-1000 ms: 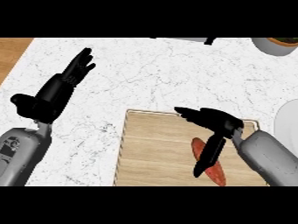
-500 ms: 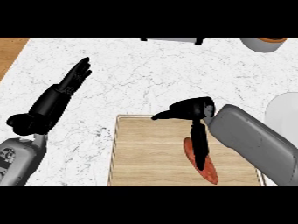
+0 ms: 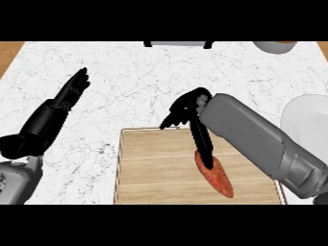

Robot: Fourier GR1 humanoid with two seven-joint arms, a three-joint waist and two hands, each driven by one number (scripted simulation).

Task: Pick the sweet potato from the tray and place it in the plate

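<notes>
Orange-red tapered sweet potato [image 3: 215, 176] on wooden tray [image 3: 152, 168]; right hand [image 3: 195, 115] fingers [image 3: 203, 146] straight, near it. Grasp, transfer to white round plate [image 3: 315, 125] right.

Your right hand [image 3: 195, 122] fingers down near the sweet potato [image 3: 215, 175], wooden tray [image 3: 152, 168] near, white plate [image 3: 315, 125] right, left hand [image 3: 49, 115] open at left.
</notes>
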